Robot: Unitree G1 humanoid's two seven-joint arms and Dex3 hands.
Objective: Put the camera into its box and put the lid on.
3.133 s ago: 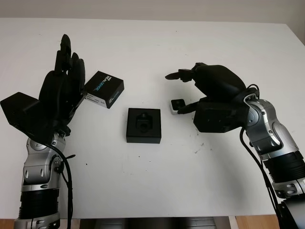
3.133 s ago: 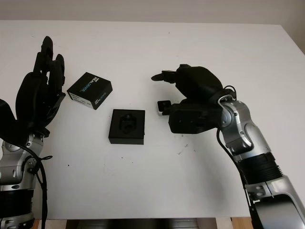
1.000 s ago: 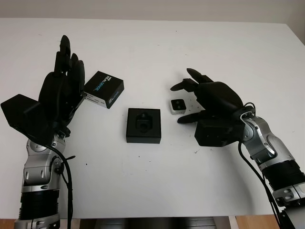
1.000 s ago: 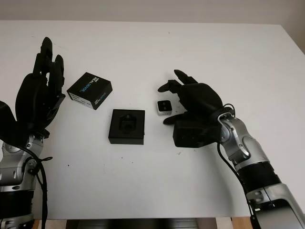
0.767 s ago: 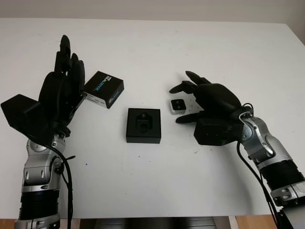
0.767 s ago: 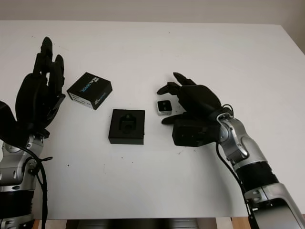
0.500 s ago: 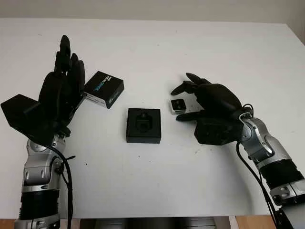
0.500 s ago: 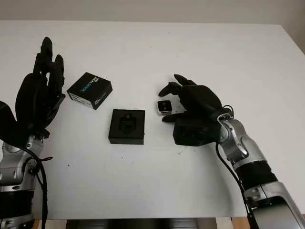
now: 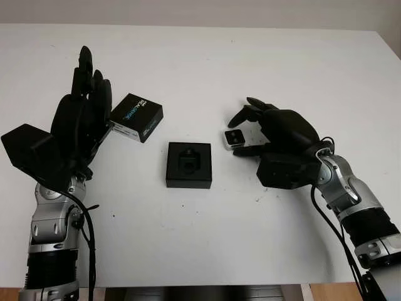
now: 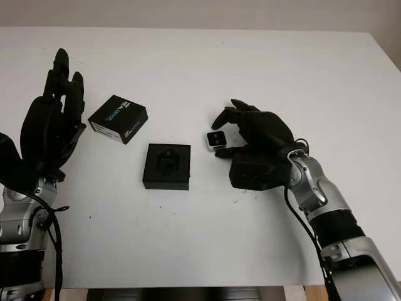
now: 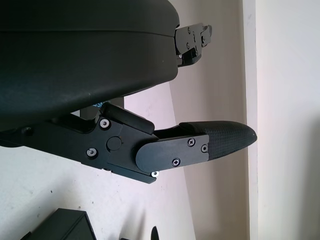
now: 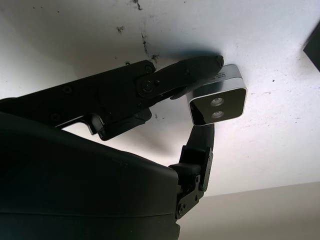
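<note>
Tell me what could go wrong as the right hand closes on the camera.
1. The right hand pinches the camera only at its edges, fingers on two sides, so the small body may twist or slip out on lifting.
2. The box has a shaped recess; a tilted camera might not seat.
3. The lid lies against the open left hand, which could nudge it.

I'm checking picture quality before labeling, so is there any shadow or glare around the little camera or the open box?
Right wrist view: the right hand casts a soft dark shadow on the table beside the camera, whose glossy face shows two bright lens glints. Left eye view: the box interior is too dark for detail.
</note>
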